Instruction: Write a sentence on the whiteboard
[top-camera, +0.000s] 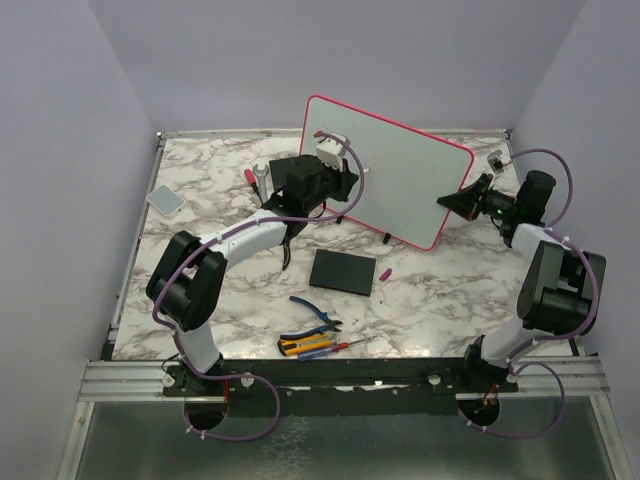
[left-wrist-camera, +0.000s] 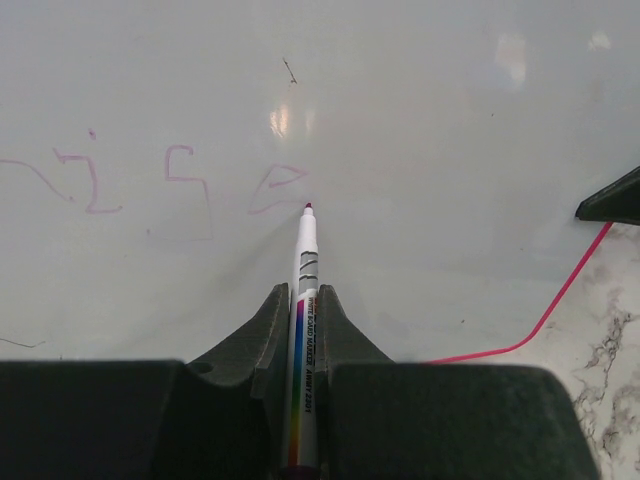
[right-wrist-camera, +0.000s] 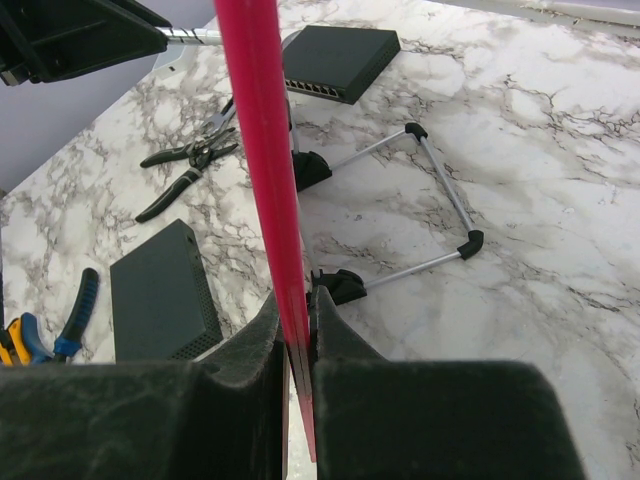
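1. Between the closed fingers of the left gripper (left-wrist-camera: 303, 293) a white marker (left-wrist-camera: 306, 245) is clamped by its barrel, red tip against the whiteboard (top-camera: 400, 165).
2. Just left of the tip, the sentence (left-wrist-camera: 180, 185) runs in faint pink strokes, and its last mark almost touches the tip.
3. Right of the tip the surface is bare white up to the pink frame (left-wrist-camera: 560, 300), with marble table (left-wrist-camera: 610, 350) beyond that corner.
4. On the board's right edge the right gripper (right-wrist-camera: 295, 298) is pinched shut on the frame.
5. Farther back, the board leans on a wire stand (right-wrist-camera: 440, 200), its top corner close to the rear wall (top-camera: 330, 50).
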